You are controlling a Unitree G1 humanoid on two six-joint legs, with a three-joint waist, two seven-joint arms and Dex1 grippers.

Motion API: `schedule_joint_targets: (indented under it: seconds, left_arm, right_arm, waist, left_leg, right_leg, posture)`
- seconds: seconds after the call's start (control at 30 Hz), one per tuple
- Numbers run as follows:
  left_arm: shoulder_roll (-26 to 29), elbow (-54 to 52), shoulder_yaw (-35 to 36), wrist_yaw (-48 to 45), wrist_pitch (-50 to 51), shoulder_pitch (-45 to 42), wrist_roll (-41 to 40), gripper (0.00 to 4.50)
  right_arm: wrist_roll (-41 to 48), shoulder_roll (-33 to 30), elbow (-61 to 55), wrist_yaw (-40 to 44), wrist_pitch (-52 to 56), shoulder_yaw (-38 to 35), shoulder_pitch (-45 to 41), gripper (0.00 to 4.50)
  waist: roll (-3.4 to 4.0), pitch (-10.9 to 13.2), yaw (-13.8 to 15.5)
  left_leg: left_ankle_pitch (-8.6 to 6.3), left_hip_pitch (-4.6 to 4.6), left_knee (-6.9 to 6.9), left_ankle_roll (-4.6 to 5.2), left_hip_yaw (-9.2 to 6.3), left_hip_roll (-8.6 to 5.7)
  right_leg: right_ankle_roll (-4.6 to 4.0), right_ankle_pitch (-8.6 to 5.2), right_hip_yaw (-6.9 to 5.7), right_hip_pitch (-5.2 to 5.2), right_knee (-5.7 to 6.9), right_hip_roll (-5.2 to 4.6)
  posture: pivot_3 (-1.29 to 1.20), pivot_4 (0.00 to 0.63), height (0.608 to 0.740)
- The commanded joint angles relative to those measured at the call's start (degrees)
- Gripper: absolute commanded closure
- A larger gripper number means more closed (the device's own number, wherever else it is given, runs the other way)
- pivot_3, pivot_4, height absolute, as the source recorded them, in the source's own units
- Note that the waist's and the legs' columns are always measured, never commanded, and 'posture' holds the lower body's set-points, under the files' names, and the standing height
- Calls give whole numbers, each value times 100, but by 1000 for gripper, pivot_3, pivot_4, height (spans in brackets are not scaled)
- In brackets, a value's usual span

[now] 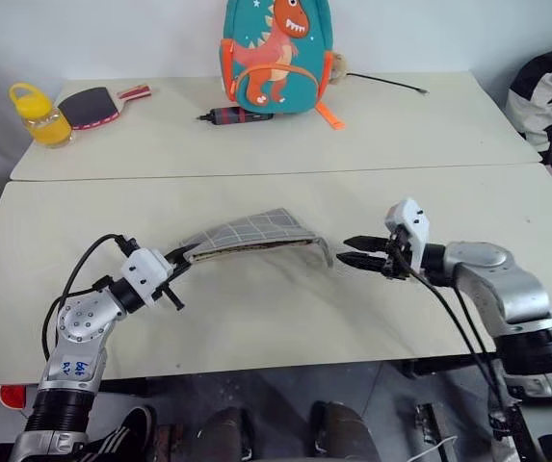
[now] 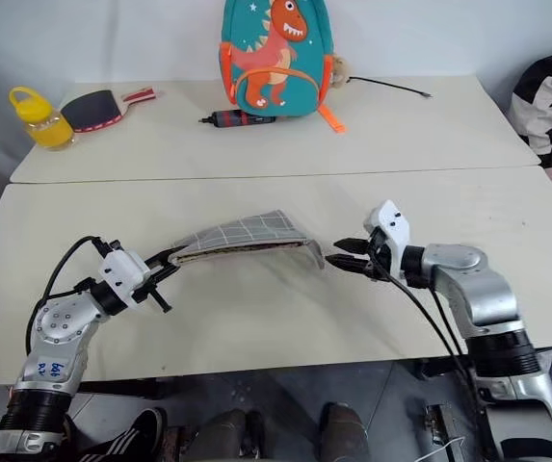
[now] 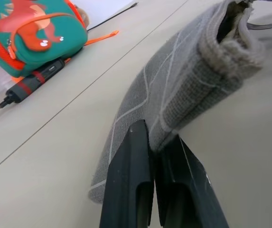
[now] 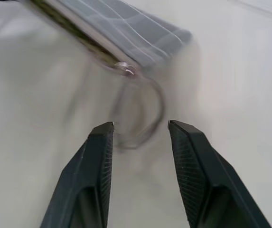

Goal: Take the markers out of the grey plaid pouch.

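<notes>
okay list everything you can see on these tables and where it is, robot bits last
pouch: one, grey plaid, near table, held up at one end
zipper cord: one, grey loop, hanging off pouch's far end
backpack: one, teal with orange dinosaur, far table, upright
pen-like tool: one, red-black, beside backpack
paddle: one, black-red, far table, left
bottle: one, yellow, beside paddle
cable: one, black, right of backpack
left gripper: shut on pouch
right gripper: open, near cord
</notes>
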Motion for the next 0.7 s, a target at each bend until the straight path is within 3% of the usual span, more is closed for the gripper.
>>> schedule_joint_targets:
  seconds: [0.03,0.13,0.33,0.7]
  left_arm:
    - [-96,-165,59,51,55,-68,-88,4500]
    - [-167,-230,-9,13,142,-140,-66,4500]
    - [-321,-231,-148,101,98,-275,164,4500]
    - [-356,-335,-162,77,117,-169,189,4500]
  right_arm:
    - [27,368,-575,-272,-286,8,-278,2578]
    - [-196,832,-706,-516,-615,280,-250,2745]
    - [-1126,1387,-568,-861,-1533,1139,-54,4484]
    - [-1996,1449,225,-1211,-2246,1251,-70,4484]
  waist:
    - [0,0,-19]
    - [0,0,1]
    - [-2,-1,26]
    - [-3,-2,0]
  left_leg:
    - [0,2,-1,-2,1,4]
    - [0,2,-1,-6,-1,7]
    - [-2,-3,-1,-2,-4,-6]
    - [-1,-1,0,-3,-2,-4]
  right_leg:
    - [0,0,0,0,2,2]
    - [0,0,-3,-1,6,7]
    - [1,0,-3,-1,5,1]
    - [1,0,-5,0,7,2]
  posture:
    - [0,150,740]
    - [0,150,740]
    - [0,150,740]
    - [0,150,740]
